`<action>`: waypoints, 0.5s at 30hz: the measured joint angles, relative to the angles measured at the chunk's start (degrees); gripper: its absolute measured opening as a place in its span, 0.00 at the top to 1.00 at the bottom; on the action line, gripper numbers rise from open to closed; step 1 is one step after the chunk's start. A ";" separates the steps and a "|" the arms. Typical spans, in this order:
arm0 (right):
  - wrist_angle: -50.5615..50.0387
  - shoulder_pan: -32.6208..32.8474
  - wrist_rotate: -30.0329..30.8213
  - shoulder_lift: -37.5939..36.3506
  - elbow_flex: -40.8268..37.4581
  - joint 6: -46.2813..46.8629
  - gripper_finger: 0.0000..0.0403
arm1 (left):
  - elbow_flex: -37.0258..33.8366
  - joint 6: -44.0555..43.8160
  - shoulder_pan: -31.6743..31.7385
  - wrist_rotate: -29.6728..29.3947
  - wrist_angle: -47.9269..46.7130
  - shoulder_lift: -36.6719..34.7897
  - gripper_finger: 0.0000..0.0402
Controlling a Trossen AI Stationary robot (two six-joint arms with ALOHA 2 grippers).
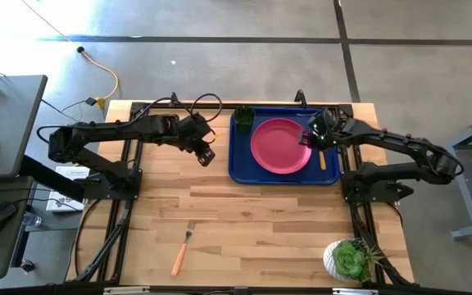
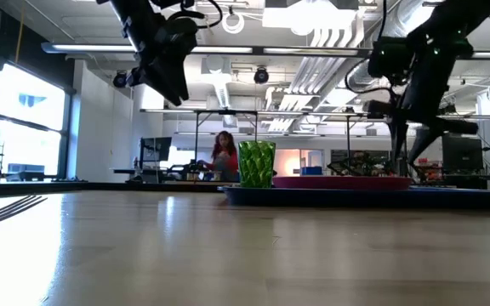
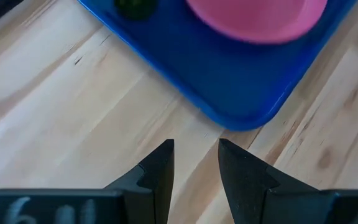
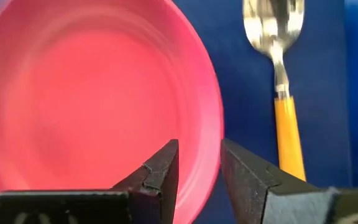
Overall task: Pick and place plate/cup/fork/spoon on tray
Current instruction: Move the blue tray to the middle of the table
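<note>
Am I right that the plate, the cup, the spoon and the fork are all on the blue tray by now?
Not quite: the fork is not on the tray. The high view shows it lying on the bare wood near the table's front edge, well away. The plate, the cup and the spoon are on the tray, as you say.

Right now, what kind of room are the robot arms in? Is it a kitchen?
Probably not a kitchen. It looks like a robotics lab or workshop: a concrete floor with a cable lying on it, bare ceiling pipes, and desks with monitors behind the wooden table.
</note>
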 joint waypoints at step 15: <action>-12.06 1.71 6.28 -0.04 27.93 -14.03 0.73 | 0.00 -8.92 1.30 -1.90 10.03 0.46 0.71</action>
